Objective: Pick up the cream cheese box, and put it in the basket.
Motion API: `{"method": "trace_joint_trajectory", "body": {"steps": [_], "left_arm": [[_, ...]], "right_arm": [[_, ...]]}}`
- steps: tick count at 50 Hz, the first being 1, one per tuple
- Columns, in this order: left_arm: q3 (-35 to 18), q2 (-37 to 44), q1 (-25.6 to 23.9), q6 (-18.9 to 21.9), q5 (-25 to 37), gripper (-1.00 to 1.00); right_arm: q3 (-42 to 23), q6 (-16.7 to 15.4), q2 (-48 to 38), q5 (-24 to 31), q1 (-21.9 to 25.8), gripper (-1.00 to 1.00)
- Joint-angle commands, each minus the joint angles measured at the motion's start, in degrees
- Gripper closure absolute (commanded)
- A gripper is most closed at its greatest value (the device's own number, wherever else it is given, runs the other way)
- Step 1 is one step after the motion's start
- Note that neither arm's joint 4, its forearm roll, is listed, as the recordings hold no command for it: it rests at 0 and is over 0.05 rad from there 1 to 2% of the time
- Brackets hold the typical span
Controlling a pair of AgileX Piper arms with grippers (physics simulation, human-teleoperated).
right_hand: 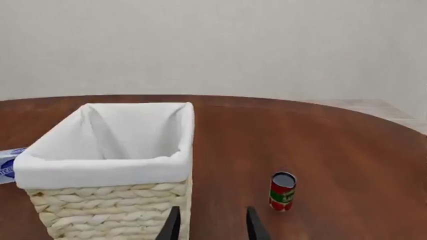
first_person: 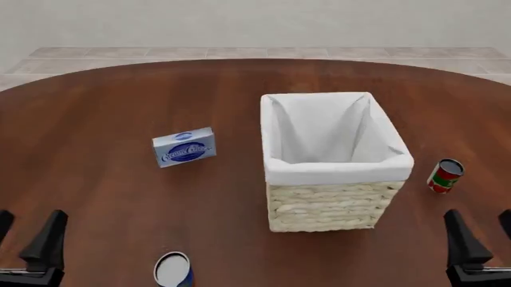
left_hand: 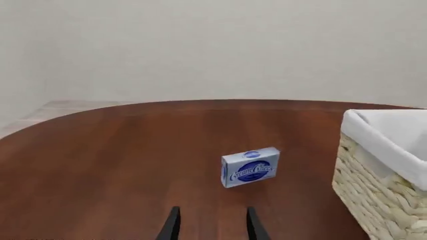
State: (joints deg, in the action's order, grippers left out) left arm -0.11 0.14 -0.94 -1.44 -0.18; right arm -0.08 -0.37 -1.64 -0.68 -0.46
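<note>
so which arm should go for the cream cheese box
Left. The cream cheese box lies on the left gripper's side with bare table between them; the basket stands between it and the right gripper. Both grippers are open.

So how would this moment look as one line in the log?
phase: start | box: on table, left of basket | left gripper: open, empty | right gripper: open, empty

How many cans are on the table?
2. A red can stands to the right of the basket, apart from it. A blue can with a white top stands at the near edge, in front of the box. The basket could hide more.
</note>
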Motion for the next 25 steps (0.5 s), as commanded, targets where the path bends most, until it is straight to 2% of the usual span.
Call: {"method": "trace_joint_trajectory", "body": {"steps": [1, 5, 6, 8, 11, 12, 18, 22, 25], "left_arm": [[-0.1, 0.0, 1.6, 0.1, 0.3, -1.0], [0.0, -0.1, 1.7, -0.1, 0.3, -1.0], [0.0, -0.1, 2.0, 0.0, -0.2, -1.0], [0.0, -0.1, 1.6, 0.6, -1.0, -1.0], [-0.1, -0.1, 1.7, 0.0, -0.7, -1.0], [-0.9, -0.1, 2.0, -0.7, -0.3, -1.0], [-6.7, -0.1, 1.9, -2.3, 4.0, -1.0], [-8.9, -0.1, 1.8, -2.0, 6.3, -1.0], [-11.0, 0.1, -0.5, -1.1, 9.5, -1.0]], "right_arm": [[-0.2, 0.0, 1.5, 0.1, 1.0, -1.0], [-0.2, -0.8, 1.5, 0.2, 1.1, -1.0], [-0.2, -3.8, 1.5, 0.3, 1.3, -1.0], [-0.2, -1.8, 1.6, -0.4, 1.1, -1.0], [-0.2, -2.8, 1.5, 0.0, 1.5, -1.0], [-0.2, -1.9, 1.6, -0.3, 1.4, -1.0], [-0.1, -2.0, 1.6, -0.5, 0.5, -1.0], [-0.1, -1.8, 1.6, -0.6, 0.3, -1.0], [-0.2, -1.7, 1.6, -0.4, 0.4, -1.0]]}}
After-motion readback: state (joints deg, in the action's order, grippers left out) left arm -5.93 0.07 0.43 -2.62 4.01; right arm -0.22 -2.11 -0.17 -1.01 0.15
